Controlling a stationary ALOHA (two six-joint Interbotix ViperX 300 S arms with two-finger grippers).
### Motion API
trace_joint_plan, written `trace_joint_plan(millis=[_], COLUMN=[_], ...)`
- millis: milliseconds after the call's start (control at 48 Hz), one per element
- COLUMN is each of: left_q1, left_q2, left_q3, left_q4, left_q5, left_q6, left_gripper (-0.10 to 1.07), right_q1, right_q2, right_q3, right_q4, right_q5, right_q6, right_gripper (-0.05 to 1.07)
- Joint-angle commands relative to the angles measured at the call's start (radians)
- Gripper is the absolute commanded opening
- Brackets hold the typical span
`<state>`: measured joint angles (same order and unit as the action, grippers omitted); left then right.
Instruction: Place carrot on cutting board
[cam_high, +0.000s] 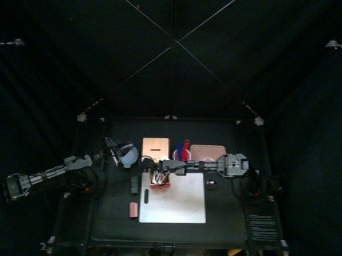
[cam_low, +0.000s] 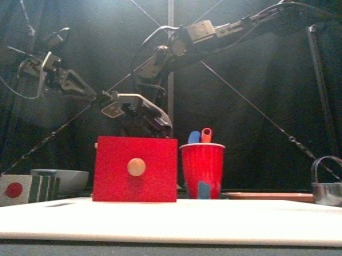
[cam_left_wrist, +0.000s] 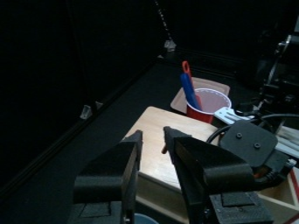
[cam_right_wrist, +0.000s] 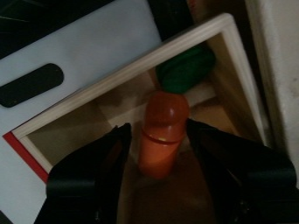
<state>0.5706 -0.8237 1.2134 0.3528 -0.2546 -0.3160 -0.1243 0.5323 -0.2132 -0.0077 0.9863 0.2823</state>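
While my right gripper (cam_right_wrist: 158, 144) is hanging open inside the red box (cam_low: 135, 168), its jaws are standing on both sides of the carrot (cam_right_wrist: 163, 131), not closing. Box walls are crowding it. My left gripper (cam_left_wrist: 152, 157), slightly parted, is waiting aside. A red cup (cam_low: 203, 168) is standing beside the box, with the white cutting board (cam_high: 177, 199) in front.

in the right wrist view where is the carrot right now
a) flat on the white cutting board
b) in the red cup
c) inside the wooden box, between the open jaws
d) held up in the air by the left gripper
c: the carrot stands inside the wooden box, with the right gripper open on either side of it.
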Motion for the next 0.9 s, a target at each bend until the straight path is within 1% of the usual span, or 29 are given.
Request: trace_joint_plan(millis=[0,354,625,875], left_q1=[0.003,0.003,0.002,0.002], left_q2=[0.002,0.002,0.002,0.002], left_q3=[-0.012,-0.012,-0.012,-0.012], left_q4=[-0.003,-0.002,-0.002,-0.002], left_q5=[-0.005,-0.005,-0.003,-0.003], left_q6=[0.0,0.0,0.0,0.0], left_gripper=[0.7,0.7,0.7,0.7], right_q1=[-0.012,-0.011,-0.009,-0.006], right_q2=[-0.021,-0.003,0.006,-0.014], right_q3=[-0.012,-0.017,-0.023,-0.051], right_q4=[-0.003,-0.005,-0.005,-0.012], right_q5=[-0.003,-0.005,-0.005,0.009], right_q6=[0.002,-0.002,0.002,0.0], right_gripper=[0.88,0.85,0.76,0.75])
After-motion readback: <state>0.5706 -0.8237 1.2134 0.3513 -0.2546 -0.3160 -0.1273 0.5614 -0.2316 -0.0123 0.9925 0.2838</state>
